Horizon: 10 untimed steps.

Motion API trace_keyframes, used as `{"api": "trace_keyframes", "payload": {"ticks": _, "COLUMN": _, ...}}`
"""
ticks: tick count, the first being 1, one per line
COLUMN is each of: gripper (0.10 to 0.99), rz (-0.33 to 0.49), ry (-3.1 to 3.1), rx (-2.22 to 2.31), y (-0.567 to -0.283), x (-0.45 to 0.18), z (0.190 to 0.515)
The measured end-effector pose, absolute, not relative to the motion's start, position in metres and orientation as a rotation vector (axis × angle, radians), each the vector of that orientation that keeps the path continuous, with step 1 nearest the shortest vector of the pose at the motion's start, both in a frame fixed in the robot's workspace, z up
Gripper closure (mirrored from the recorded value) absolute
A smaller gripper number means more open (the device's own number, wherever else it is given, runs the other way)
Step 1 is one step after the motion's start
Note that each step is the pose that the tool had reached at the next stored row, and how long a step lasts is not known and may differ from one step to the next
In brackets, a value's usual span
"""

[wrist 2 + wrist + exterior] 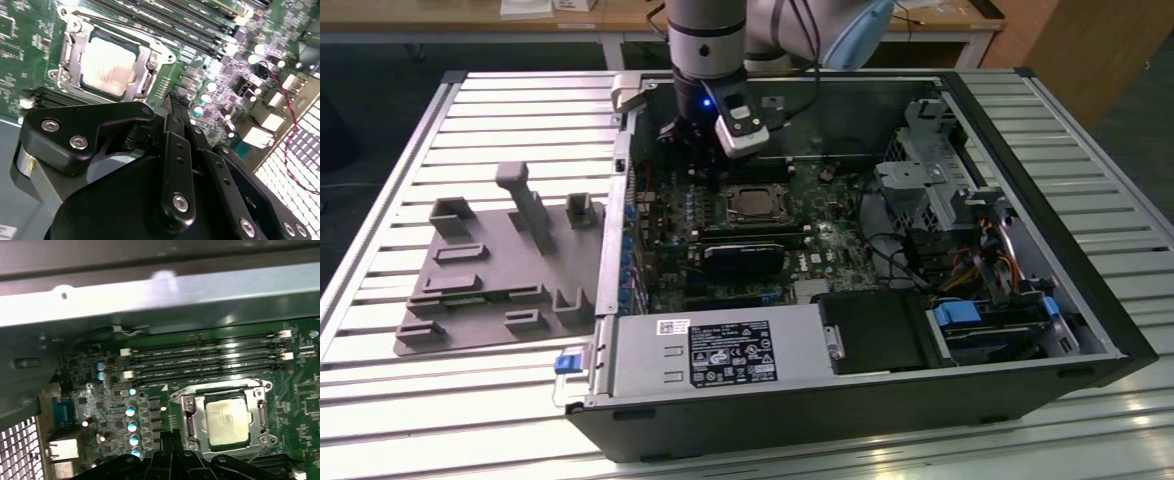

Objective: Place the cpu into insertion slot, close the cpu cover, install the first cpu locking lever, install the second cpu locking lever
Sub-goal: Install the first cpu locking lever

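Observation:
The cpu (750, 203) lies in the insertion slot (750, 189) on the green board inside the open case, its silver top showing in both wrist views (107, 65) (227, 422). The cpu cover (67, 47) (192, 412) lies flat around it as a grey metal frame. My gripper (694, 140) hangs over the board just beside the socket, toward the case's wall with the ports. Its black fingers (176, 112) are shut together with nothing between them, and its tips (170, 437) stand beside the socket, not touching it.
Long black memory slots (200, 357) run beside the socket, and a black card (747, 258) sits nearer the power supply (707, 355). Drive cages and cables (947, 200) fill the exterior view's right. A grey fixture plate (494, 270) lies outside the case on the slatted table.

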<state>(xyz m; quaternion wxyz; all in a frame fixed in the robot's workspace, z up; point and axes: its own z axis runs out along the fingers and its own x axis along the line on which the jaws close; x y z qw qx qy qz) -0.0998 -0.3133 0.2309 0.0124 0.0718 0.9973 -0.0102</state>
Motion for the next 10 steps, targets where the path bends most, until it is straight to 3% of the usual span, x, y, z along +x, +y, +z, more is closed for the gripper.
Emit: {"api": "trace_keyframes", "payload": {"ticks": 10, "gripper": 0.984, "rz": -0.03, "ry": 3.105, "rx": 0.224, "y": -0.3133, "x": -0.106, "z": 0.236}}
